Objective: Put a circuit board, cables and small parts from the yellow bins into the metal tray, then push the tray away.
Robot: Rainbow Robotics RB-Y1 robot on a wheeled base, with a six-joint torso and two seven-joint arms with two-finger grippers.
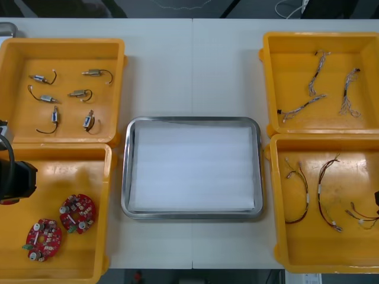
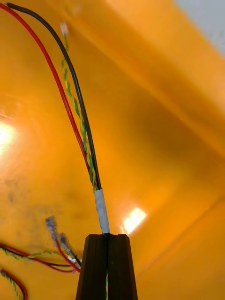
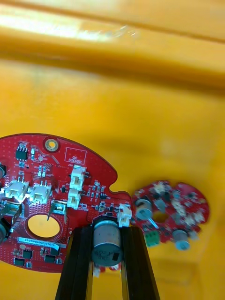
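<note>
Light table, metal tray unloaded. My left gripper clamps circuit board by its raised can over near-left bin — one proud feature of several. Right gripper pinches cable at taped sleeve, in near-right bin — where strands join.

left arm: low at the table's near left side | left gripper: fingers a little apart, clamped on a circuit board | right gripper: fingers pressed almost together, pinching a thin cable
</note>
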